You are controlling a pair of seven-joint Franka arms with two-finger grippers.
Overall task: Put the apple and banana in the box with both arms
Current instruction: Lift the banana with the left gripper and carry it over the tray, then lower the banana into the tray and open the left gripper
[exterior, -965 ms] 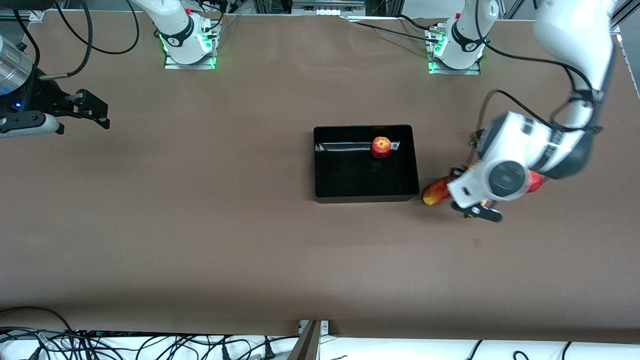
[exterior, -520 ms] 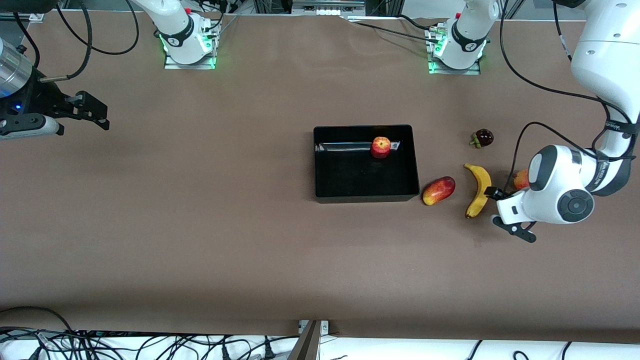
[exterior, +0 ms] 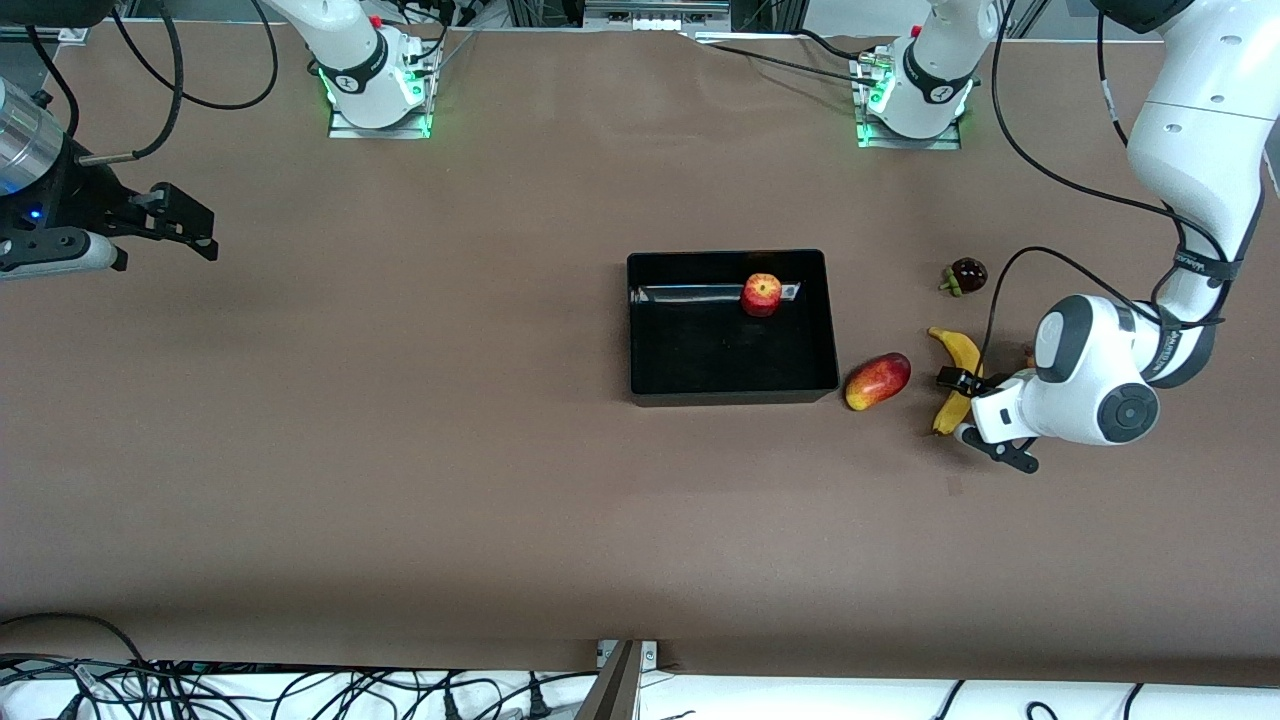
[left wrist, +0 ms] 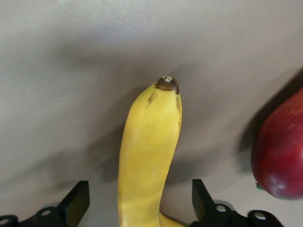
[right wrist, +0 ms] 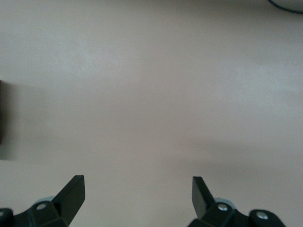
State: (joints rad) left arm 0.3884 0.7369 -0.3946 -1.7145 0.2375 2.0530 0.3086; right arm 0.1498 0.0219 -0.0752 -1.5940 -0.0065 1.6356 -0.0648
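Straddling the banana (exterior: pixel 957 380), left end effector (exterior: pixel 985 415) spread; right end effector (exterior: pixel 185 222) spread, waiting at table edge.

Glossy black plastic box (exterior: pixel 732 380), matt brown table (exterior: pixel 400 450), smooth waxy yellow banana (left wrist: pixel 149 156).

You see two white jointed arms with dark grey joint bands, black cables trailing, green-lit bases, and black two-finger grippers.

The front view looks down from high across the table (exterior: pixel 400 450), facing both arm bases; the left wrist view sits close over the banana (left wrist: pixel 149 156) – shared with the front view (exterior: pixel 958 380) – the right wrist view shows bare tabletop.
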